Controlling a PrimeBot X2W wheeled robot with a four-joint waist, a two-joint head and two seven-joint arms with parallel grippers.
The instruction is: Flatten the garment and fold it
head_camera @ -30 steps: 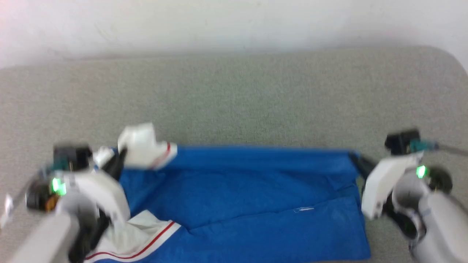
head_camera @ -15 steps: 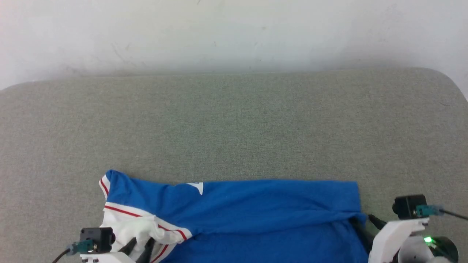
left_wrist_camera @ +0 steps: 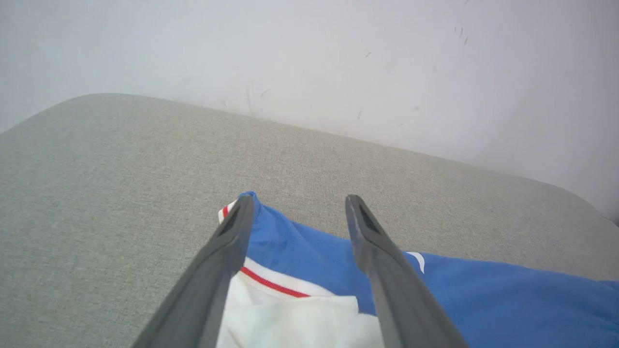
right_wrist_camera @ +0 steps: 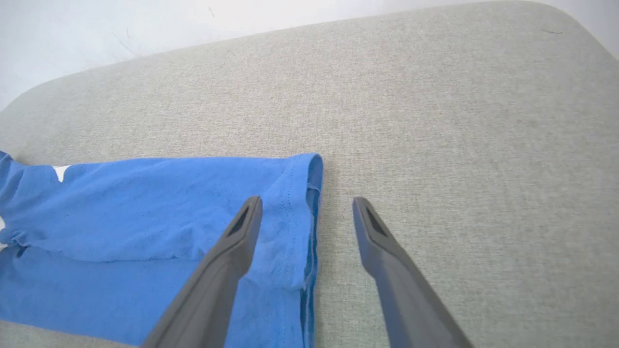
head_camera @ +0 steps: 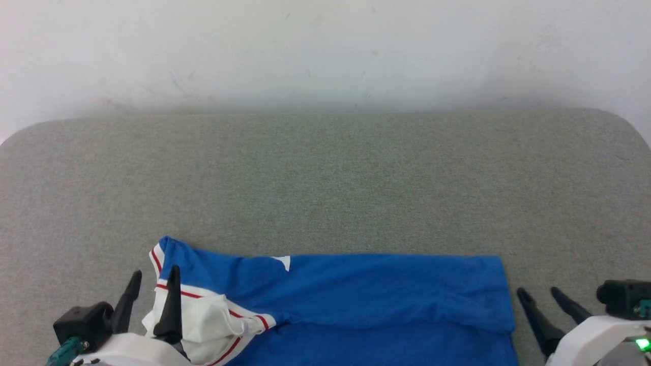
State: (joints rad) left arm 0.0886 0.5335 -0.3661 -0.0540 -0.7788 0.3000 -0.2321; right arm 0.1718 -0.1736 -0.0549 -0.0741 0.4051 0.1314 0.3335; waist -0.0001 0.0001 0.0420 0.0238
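Garment, folded over itself, lies at 6 o'clock on the grey padded surface, white sleeve at its 9 o'clock end. Left gripper, 7 o'clock: fingers spread wide above that sleeve, holding nothing. Right gripper, 5 o'clock: spread wide, empty, just beside the hem. White wall at 12 o'clock.

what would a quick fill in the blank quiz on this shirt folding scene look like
1. The garment lying on the padded surface is mainly ____ in colour.
2. The thin stripe along the trim of its white sleeve is ____.
3. The left end effector and the right end effector both have their jaws ____.
4. Behind the padded surface stands a plain ____ wall.

Missing words: blue; red; open; white
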